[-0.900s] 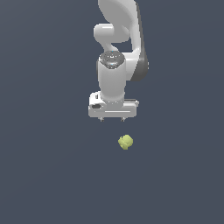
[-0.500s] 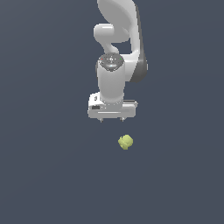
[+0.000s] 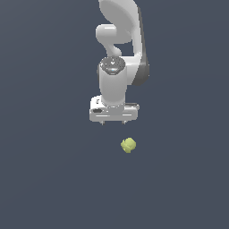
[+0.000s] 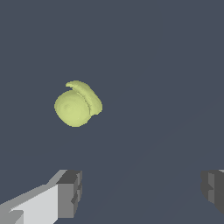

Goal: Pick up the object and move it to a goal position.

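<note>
End effector (image 3: 114,121): white, two-fingered, carried at the end of the arm and pointed down at the surface. In the wrist view its two fingertips (image 4: 70,192) are seen far apart, one at each side of the frame, with bare ground between them; the jaws are set wide and nothing is held. In the exterior view only two short dark tips are made out under the white cross-bar of the hand.

Arm (image 3: 118,49): white, glossy, with a dark grey panel along the exterior view's right side. It is seen descending from the top of the frame, and a round dark-ringed joint cap is shown facing the camera just above the wrist.

Object (image 3: 128,145): small, yellow-green, roughly round and lumpy, with a raised ridge along one side, shown plainly in the wrist view (image 4: 78,104). It is located below the end effector in the exterior view and slightly toward the exterior view's right, apart from the fingers and untouched by them.

Surface (image 3: 44,179): flat, uniform dark slate blue, filling the whole background of both views.
</note>
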`<act>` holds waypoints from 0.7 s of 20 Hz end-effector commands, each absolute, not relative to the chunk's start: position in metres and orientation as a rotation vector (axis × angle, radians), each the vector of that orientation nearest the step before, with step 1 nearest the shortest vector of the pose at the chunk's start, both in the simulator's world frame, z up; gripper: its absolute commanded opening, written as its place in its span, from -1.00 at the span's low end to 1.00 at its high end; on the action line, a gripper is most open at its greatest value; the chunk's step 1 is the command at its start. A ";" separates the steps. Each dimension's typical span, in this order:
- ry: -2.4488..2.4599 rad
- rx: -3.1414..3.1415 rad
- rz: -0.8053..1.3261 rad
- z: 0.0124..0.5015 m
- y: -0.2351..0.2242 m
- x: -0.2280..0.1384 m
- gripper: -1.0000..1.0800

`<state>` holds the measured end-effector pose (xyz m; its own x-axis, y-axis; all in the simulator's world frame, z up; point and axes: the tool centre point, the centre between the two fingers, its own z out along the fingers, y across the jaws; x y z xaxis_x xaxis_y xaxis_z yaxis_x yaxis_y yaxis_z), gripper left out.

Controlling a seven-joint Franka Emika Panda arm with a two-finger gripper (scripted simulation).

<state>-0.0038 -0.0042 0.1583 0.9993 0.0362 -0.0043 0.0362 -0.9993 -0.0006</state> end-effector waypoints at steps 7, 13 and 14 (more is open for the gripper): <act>-0.229 -3.138 0.008 0.148 0.008 0.007 0.92; -0.478 -3.113 0.010 0.133 0.025 0.021 0.92; -0.529 -3.105 0.010 0.129 0.029 0.024 0.92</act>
